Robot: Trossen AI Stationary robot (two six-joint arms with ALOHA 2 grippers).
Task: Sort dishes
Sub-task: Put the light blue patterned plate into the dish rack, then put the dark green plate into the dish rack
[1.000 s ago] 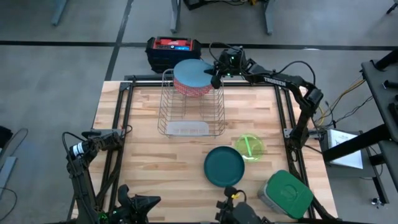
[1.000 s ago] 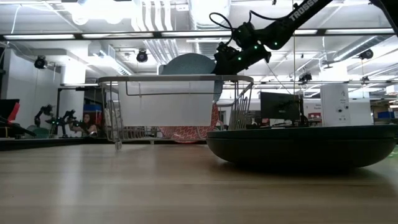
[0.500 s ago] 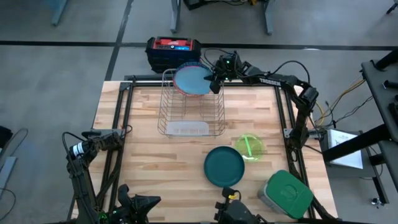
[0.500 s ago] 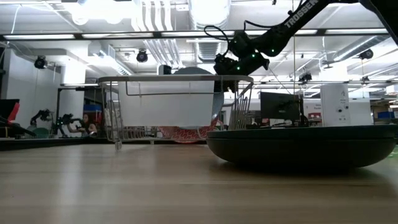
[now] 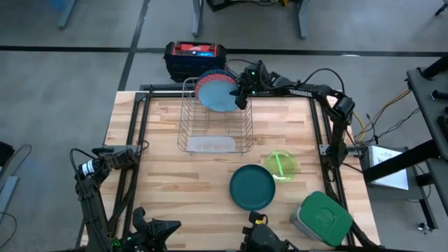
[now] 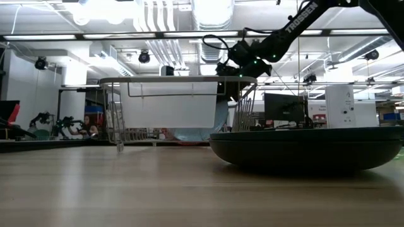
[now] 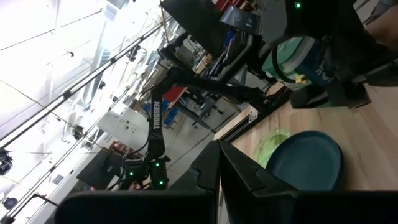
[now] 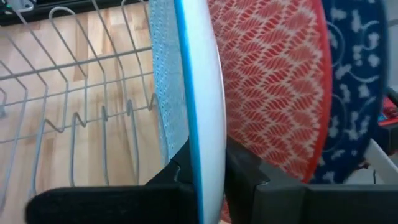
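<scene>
Right claw [image 5: 241, 93] pinched on the rim of the light blue plate [image 5: 218, 97], standing it upright in the wire rack [image 5: 213, 122]. Red-patterned plate [image 8: 273, 81] and blue-speckled plate [image 8: 354, 93] just behind. Left claw [image 5: 140, 155] shut, empty, parked well off near the worktop [image 5: 168, 182] edge.

The high view looked straight down, the low view level across the tabletop, the wrist views forward past their fingers; several shared the wire rack [image 5: 215, 117].
</scene>
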